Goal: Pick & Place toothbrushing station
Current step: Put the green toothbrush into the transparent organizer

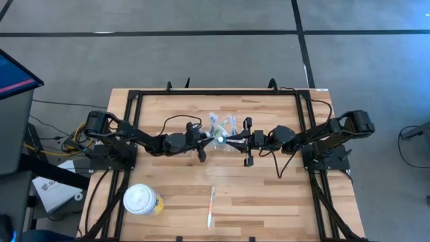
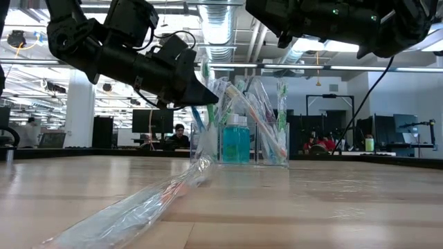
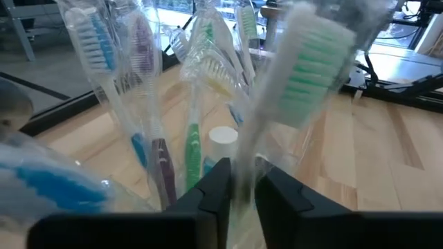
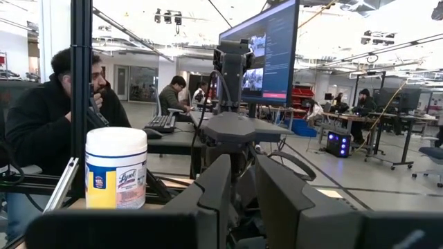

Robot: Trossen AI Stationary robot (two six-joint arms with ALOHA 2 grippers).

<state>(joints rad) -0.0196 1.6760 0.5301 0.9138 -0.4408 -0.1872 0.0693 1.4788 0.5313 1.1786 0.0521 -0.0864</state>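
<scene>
The toothbrushing station (image 1: 223, 131) (image 2: 271, 149) is a clear holder at mid-table. Several wrapped toothbrushes and a teal bottle (image 2: 235, 142) stand in it. My left gripper (image 1: 205, 141) (image 3: 242, 197) reaches it from the table's left and is shut on a wrapped toothbrush with green and white bristles (image 3: 311, 69). My right gripper (image 1: 232, 141) (image 4: 242, 200) hovers above the station's right side, tipped slightly up. Its fingers stand a narrow gap apart with nothing between them. My left gripper pinches the wrapped toothbrush's shaft (image 3: 243, 166) below the head between its two fingers. The fingers come nearly level from the table's left and lie across the shaft. The brush stands tilted, head up beyond the fingers. My own fingers hide its lower end.
A wipes canister with a white lid (image 1: 142, 200) stands near the front left. One wrapped toothbrush (image 1: 211, 205) (image 2: 138, 204) lies on the table toward the near edge. A black frame (image 1: 218, 92) rims the table. Seated people show beyond the table.
</scene>
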